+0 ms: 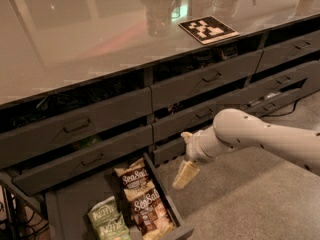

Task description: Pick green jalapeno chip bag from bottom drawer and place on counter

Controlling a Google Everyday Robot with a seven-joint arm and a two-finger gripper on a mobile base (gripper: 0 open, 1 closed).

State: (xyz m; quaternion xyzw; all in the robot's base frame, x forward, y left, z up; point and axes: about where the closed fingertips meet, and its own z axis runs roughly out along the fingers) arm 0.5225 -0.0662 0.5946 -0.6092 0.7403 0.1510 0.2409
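Hand: cream-coloured hand [184, 175] at the end of a pale, rounded arm [260, 136] that reaches in from the right. It is tilted down and to the left.
Hand position: low over the concrete floor [250, 204], just beside the right wall of the bottom drawer [176, 215], in front of the lower drawer fronts.
Hand state: fully open. Nothing shows in its grip, and it touches no bag.
Bottom drawer: pulled out toward the camera, dark grey, with snack bags lying flat inside.
Green jalapeno chip bags: two alike, one [101, 213] at the left of the drawer and the other [113, 230] just in front of it. Both lie well apart from the hand.
Sea Salt bags: brown-and-cream, in a row along the right side of the drawer [134, 176], a small gap apart from the green ones.
Desk: glossy grey-beige top [100, 39] above the drawer stacks, with a black-and-white pattern tag [208, 29] lying flat near its front edge on the right.
Upper drawers: grey fronts with bar handles [77, 126], several of them slightly ajar.
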